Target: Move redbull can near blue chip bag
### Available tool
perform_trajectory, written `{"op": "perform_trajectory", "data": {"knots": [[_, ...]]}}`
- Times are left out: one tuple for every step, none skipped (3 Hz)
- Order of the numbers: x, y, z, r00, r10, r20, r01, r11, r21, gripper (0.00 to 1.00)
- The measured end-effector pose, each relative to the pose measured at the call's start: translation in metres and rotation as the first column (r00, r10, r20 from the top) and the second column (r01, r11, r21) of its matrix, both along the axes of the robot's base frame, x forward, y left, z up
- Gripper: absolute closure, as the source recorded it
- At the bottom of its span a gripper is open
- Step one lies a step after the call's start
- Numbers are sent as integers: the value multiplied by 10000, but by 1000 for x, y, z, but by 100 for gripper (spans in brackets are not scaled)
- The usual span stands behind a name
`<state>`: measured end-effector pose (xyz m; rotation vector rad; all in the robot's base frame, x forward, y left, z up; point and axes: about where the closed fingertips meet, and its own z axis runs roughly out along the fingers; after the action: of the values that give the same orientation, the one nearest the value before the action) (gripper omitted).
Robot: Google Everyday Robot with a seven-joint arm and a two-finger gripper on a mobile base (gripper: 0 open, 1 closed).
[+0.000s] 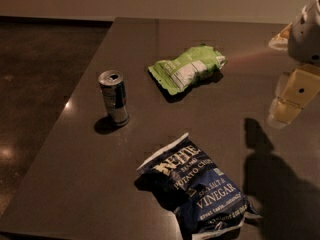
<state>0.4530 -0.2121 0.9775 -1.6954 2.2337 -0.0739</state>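
The redbull can (114, 98) stands upright on the dark table (75, 184), left of centre, with its silver top showing. The blue chip bag (197, 191) lies crinkled near the table's front edge, to the lower right of the can and well apart from it. My gripper (291, 98) hangs above the table at the right edge of the view, far to the right of the can and up and to the right of the blue bag. It holds nothing that I can see. Its shadow (270, 169) falls on the table beside the blue bag.
A smaller light green bag (187, 69) lies at the back centre of the table, between the can and my gripper. The table's left edge runs diagonally to the left of the can, with dark floor (35, 84) beyond it.
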Motion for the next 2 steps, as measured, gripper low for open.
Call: {"op": "perform_trajectory", "data": {"knots": [[27, 22, -4, 10000, 51, 51, -55, 9971, 765, 0], [50, 60, -12, 9992, 395, 2, -391, 9887, 1449, 0]]}}
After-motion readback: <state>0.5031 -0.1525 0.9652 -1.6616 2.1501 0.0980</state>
